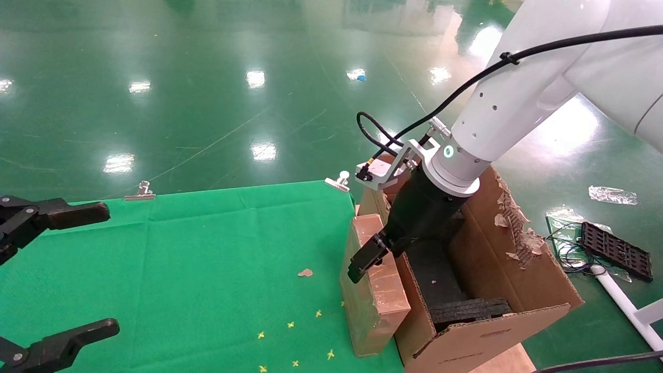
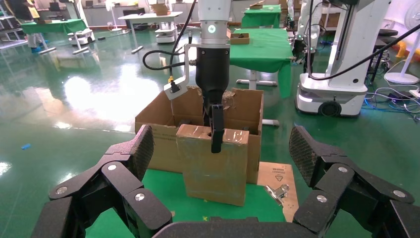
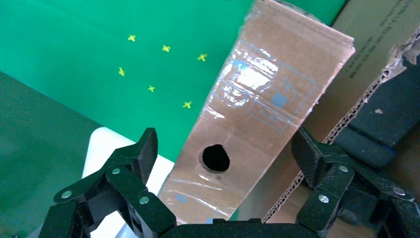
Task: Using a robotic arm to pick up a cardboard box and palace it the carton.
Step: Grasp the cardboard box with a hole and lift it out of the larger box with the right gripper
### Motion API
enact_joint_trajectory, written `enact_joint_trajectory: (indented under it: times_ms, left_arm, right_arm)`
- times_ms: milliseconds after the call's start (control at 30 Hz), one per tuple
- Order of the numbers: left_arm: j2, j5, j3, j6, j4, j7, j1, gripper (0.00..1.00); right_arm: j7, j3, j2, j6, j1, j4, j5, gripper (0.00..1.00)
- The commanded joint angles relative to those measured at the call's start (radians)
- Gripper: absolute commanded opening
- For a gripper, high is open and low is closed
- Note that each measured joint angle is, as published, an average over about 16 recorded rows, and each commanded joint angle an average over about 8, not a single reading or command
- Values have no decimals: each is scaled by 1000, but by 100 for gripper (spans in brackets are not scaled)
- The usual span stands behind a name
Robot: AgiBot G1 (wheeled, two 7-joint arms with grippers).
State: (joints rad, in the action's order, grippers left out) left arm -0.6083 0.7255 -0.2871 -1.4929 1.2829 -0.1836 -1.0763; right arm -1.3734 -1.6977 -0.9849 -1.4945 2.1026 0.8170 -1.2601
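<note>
At the right edge of the green-covered counter (image 1: 181,259), the cardboard box (image 1: 374,290) stands upright on its narrow side, leaning against the outer wall of the carton (image 1: 518,290). Its taped top face, with a small round hole (image 3: 215,158), points up toward the right pincer (image 1: 370,254). That pincer hangs on the white robotic arm (image 1: 518,103) just over the box's top edge, its fingers (image 3: 133,158) spread wide on either side of the slab and gripping nothing (in the right wrist view, the box sits in the gap between them without touching either pad). Black foam blocks (image 1: 466,311) lie inside the carton, and one of its upright flaps (image 1: 513,228) is torn ragged. The left pincer (image 1: 57,269) is parked well apart over the counter's left side, its jaws wide and empty. Small yellow crosses (image 1: 290,325) mark the cloth near the box.
</note>
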Motion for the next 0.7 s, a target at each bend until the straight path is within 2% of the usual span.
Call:
enact_joint_trajectory:
  times_ms: [33, 67, 133, 200, 700]
  left_arm:
    - [0, 0, 0, 0, 0, 0, 0, 42]
    - [0, 0, 0, 0, 0, 0, 0, 30]
    - [0, 0, 0, 0, 0, 0, 0, 12]
    - [0, 0, 0, 0, 0, 0, 0, 2]
    - [1, -1, -1, 1, 0, 1, 0, 0]
  right_arm:
    - [-3, -4, -7, -1, -4, -3, -4, 0]
    - [-5, -5, -8, -2, -4, -3, -5, 0]
    - [-7, -7, -7, -3, -5, 0, -7, 0]
    - [-9, -8, -5, -2, -6, 5, -8, 0]
    - [-20, -22, 4, -3, -23, 36, -21, 0]
